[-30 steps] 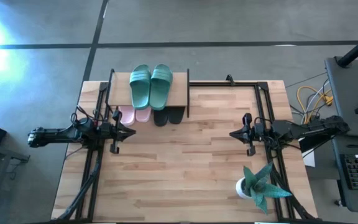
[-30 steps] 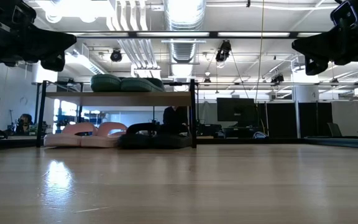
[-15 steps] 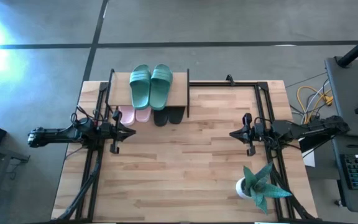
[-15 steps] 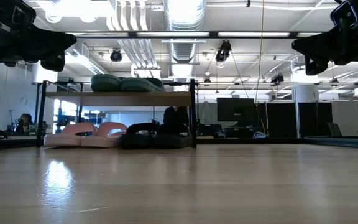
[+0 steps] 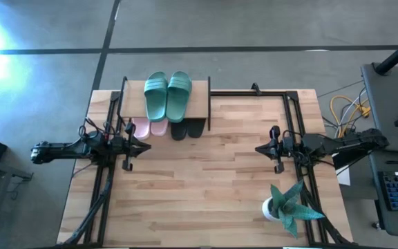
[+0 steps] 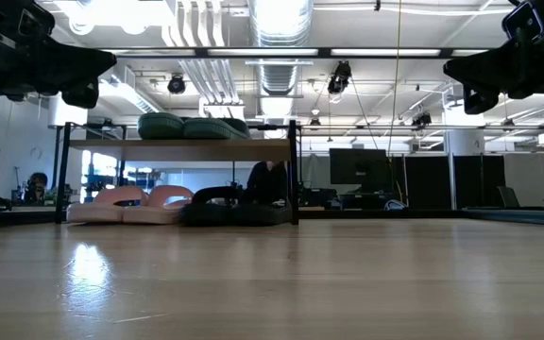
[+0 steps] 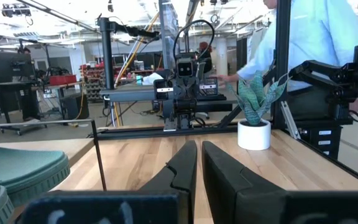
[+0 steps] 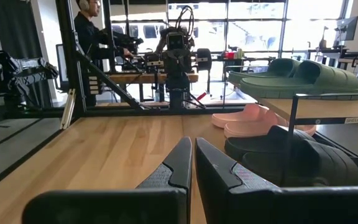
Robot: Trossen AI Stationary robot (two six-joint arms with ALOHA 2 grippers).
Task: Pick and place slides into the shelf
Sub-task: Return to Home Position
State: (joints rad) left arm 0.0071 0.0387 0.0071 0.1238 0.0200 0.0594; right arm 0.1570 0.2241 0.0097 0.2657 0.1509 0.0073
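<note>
The shelf [image 5: 199, 104] stands at the table's far edge, left of centre. A teal pair of slides [image 5: 167, 94] lies on its top board. Under the board, on the tabletop, sit a pink pair [image 5: 149, 127] and a black pair [image 5: 187, 128]; the low view shows the pink pair [image 6: 128, 205] and the black pair [image 6: 232, 209] too. My left gripper [image 5: 148, 147] hangs shut above the table's left side, near the shelf's near-left corner. My right gripper [image 5: 258, 148] hangs shut above the right side. Both point level toward the table's middle and hold nothing.
A potted plant [image 5: 289, 204] in a white pot stands at the near right corner. Black frame rails [image 5: 292, 114] run along the table's left, right and far edges. Bare wood [image 5: 199, 187] spans the middle and near part. A person stands beyond the table in the wrist views.
</note>
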